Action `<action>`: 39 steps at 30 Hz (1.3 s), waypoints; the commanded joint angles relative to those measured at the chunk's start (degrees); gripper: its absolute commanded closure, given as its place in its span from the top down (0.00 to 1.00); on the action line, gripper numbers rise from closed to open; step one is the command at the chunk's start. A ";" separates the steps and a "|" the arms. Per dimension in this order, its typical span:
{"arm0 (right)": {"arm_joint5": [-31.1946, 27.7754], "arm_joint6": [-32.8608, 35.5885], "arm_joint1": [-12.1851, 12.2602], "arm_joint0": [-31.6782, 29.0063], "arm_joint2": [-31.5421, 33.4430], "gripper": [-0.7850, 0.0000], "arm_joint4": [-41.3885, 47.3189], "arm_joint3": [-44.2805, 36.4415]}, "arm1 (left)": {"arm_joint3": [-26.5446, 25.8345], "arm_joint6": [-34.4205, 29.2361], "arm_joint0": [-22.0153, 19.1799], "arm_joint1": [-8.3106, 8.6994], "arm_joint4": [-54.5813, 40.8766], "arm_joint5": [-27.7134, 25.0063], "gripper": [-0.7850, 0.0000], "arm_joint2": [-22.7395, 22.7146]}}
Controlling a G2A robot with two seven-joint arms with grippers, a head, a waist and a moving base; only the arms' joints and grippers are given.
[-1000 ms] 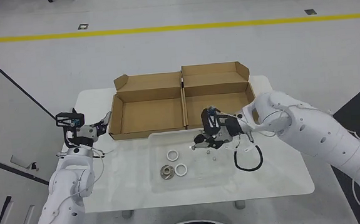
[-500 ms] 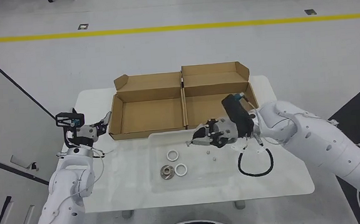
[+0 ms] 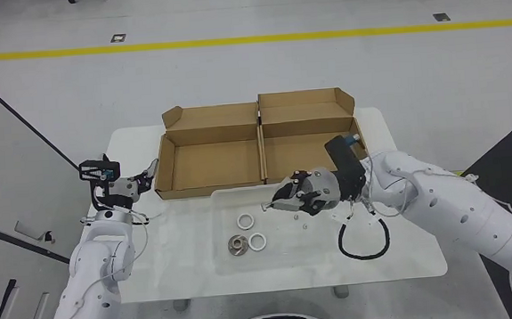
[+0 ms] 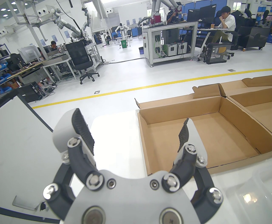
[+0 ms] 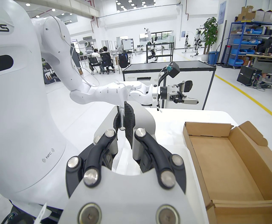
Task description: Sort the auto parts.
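Rings [image 3: 241, 221] in tray [image 3: 289, 252], boxes [image 3: 212, 163] behind — arm cable [image 3: 364, 256] right

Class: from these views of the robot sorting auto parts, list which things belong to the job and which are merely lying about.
Part of the job:
- threaded bolt clamped in the right gripper
- white rings
- metal part
- open cardboard boxes

Just lying about:
- office chair
- yellow floor line
- green bin

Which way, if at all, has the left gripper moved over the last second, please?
No. The left gripper stays beside the left box's outer wall, unmoved.
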 commanded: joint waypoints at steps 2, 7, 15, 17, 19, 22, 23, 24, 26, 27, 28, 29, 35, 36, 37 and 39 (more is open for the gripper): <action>0.00 -0.10 0.00 0.00 0.00 0.00 -0.02 0.00 | 0.00 0.00 0.00 0.00 0.00 0.00 1.00 0.00; 0.00 -0.10 0.00 0.00 0.00 0.00 -0.02 0.00 | 0.00 0.00 0.00 0.00 0.00 0.00 1.00 0.00; 0.97 -1.42 -0.76 -0.47 1.32 0.00 0.35 -1.25 | 0.00 0.00 0.00 0.00 0.00 0.00 1.00 0.00; 0.41 -3.19 -1.47 -0.52 1.90 0.00 0.86 -1.35 | 0.00 0.00 0.00 0.00 0.00 0.00 1.00 0.00; 0.00 -4.62 -2.31 -0.14 2.40 0.00 0.66 -1.33 | 0.00 0.00 0.00 0.00 0.00 0.00 1.00 0.00; 0.00 -9.27 -3.73 0.24 2.65 0.00 1.16 -2.97 | 0.00 0.00 0.00 0.00 0.00 0.00 1.00 0.00; 0.00 -11.19 -4.19 0.38 2.55 0.00 1.16 -4.18 | 0.00 0.00 0.00 0.00 0.00 0.00 1.00 0.00; 0.00 -13.34 -4.59 0.26 2.47 0.00 1.29 -4.50 | 0.00 0.00 0.00 0.00 0.00 0.00 1.00 0.00; 0.00 -17.70 -5.36 0.31 2.20 0.00 0.67 -6.40 | 0.00 0.00 0.00 0.00 0.00 0.00 1.00 0.00; 0.00 -19.91 -5.68 0.27 2.10 0.00 -0.01 -6.73 | 0.00 0.00 0.00 0.00 0.00 0.00 1.00 0.00; 0.00 -22.47 -6.01 0.31 2.04 0.00 -0.65 -7.67 | 0.00 0.00 0.00 0.00 0.00 0.00 1.00 0.00; 0.00 -24.63 -6.29 0.43 1.87 0.00 -1.92 -8.37 | 0.00 0.00 0.00 0.00 0.00 0.00 1.00 0.00; 0.00 -35.82 -7.39 0.38 1.28 0.00 -9.18 -11.53 | 0.00 0.00 0.00 0.00 0.00 0.00 1.00 0.00; 0.00 -35.83 -7.57 0.08 1.77 0.00 -8.90 -12.06 | 0.00 0.00 0.00 0.00 0.00 0.00 1.00 0.00; 0.00 -35.83 -7.78 -0.33 2.47 0.00 -8.43 -12.89 | 0.00 0.00 0.00 0.00 0.00 0.00 1.00 0.00; 0.00 -35.83 -8.21 -1.37 3.90 0.00 -7.93 -14.06 | 0.00 0.00 0.00 0.00 0.00 0.00 1.00 0.00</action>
